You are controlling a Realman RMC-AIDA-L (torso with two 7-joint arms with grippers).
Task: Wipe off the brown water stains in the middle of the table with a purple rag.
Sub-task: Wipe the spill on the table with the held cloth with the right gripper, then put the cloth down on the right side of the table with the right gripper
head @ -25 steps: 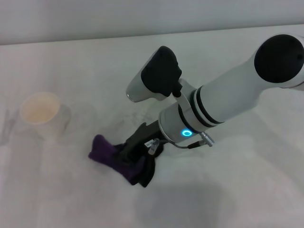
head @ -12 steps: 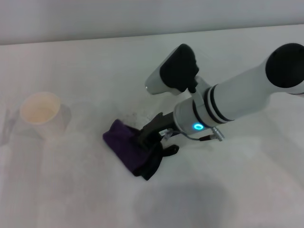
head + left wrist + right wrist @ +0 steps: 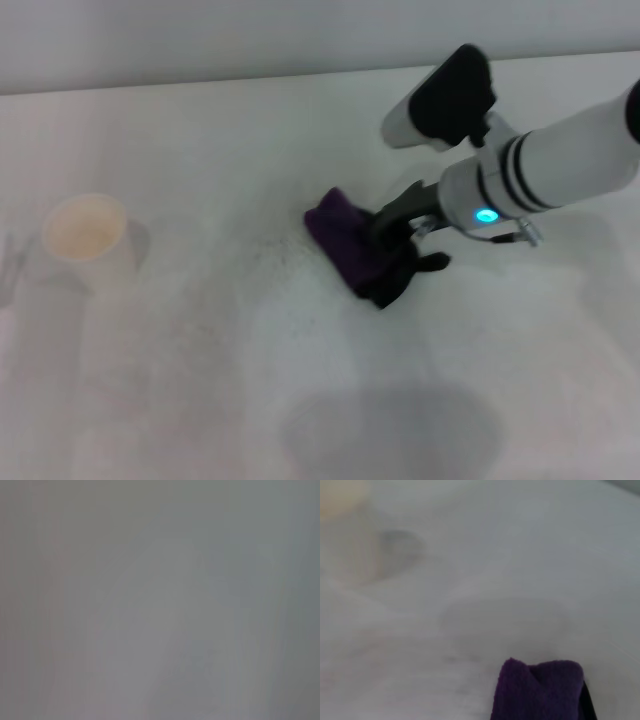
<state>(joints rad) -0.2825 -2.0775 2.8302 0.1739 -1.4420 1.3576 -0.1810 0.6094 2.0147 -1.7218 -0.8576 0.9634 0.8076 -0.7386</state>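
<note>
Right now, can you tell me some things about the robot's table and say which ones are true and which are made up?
1. The right gripper presses the purple rag on the table. True.
2. The paper cup lies tipped over. False: it stands upright, far to the rag's left.
3. The rag touches the cup. False: bare table lies between them.
4. The left gripper shows in the head view. False: only the right arm appears.
5. Faint grey speckles sit left of the rag. True.
</note>
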